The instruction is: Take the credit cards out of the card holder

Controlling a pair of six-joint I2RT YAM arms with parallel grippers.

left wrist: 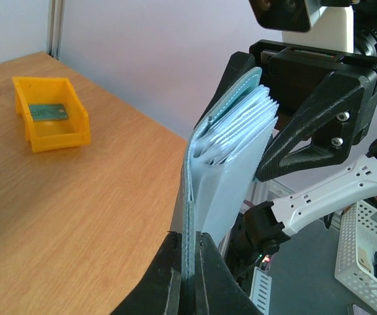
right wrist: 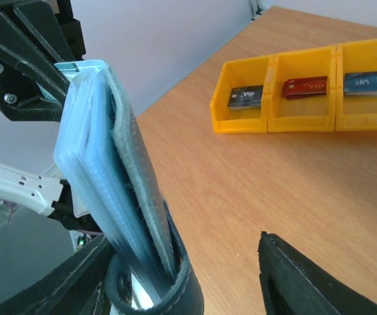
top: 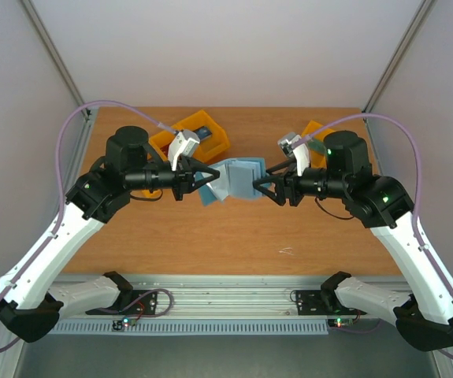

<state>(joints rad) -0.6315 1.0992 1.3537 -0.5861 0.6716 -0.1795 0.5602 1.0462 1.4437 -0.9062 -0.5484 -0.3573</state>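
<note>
- I see a robotics lab cell, boxed in by plain white walls (top: 226, 47) and metal frame posts (top: 53, 51)
- My two arms (top: 61, 228) sit bolted to an aluminium rail (top: 226, 287) at a wooden table (top: 234, 236)
- Orange bins (right wrist: 240, 123) sit on it

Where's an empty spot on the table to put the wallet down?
Best: the bare table in front, between the two arms and the metal edge. A smaller gap lies at the back between the orange bins. Crowded middle: left gripper and right gripper meet at the card holder.

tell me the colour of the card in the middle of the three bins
Red. The card shows best in the right wrist view.
</note>
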